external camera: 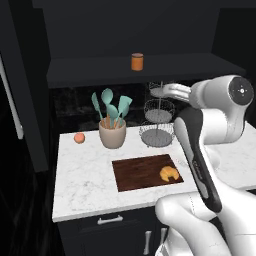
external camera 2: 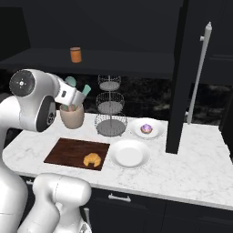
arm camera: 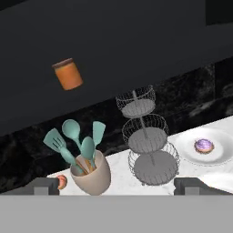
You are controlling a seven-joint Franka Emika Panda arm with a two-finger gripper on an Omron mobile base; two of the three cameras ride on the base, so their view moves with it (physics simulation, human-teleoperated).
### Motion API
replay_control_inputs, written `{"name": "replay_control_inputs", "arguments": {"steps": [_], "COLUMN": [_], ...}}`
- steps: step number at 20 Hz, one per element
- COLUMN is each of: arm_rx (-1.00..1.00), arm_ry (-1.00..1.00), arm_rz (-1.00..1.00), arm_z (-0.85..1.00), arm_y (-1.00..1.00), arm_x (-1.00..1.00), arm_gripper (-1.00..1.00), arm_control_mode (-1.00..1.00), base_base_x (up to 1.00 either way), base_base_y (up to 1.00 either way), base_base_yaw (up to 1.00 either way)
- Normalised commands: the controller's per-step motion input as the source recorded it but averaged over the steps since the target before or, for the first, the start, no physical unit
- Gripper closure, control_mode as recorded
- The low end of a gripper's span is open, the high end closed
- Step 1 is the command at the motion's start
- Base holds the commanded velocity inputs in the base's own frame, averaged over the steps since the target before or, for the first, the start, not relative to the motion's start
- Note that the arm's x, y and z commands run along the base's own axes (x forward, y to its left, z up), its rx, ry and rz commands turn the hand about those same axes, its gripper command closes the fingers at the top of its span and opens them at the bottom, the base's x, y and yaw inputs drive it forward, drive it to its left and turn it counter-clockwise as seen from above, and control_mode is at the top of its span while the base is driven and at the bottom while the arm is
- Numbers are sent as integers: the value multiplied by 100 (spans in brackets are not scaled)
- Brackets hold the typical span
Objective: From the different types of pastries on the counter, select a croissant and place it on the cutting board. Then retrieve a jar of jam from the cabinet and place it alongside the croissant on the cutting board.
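Observation:
The golden croissant lies on the right end of the dark wooden cutting board on the white marble counter. The orange jar of jam stands upright on the black cabinet's shelf. My gripper hangs in the air above the counter, below and right of the jar. Its fingers stand wide apart with nothing between them. A round purple-topped pastry sits on a white plate.
A beige pot of teal utensils and a three-tier wire rack stand behind the board. A peach-coloured fruit lies at the left. An empty white plate sits right of the board.

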Motion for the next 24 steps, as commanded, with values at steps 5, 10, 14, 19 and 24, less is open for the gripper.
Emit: {"name": "replay_control_inputs", "arguments": {"steps": [5,10,14,19,24], "arm_rx": [-15,-5,-4,-8,-14], "arm_ry": [-12,6,2,0,0], "arm_rz": [5,0,2,6,2], "arm_z": [8,40,42,6,-3], "arm_y": [23,9,2,10,11], "arm_x": [21,38,24,50,71], "arm_gripper": [-100,-100,-100,-100,-100], "arm_control_mode": [-100,-100,-100,-100,-100], "base_base_x": [0,0,0,0,0], "base_base_y": [0,0,0,0,0], "base_base_yaw": [0,0,0,0,0]}}
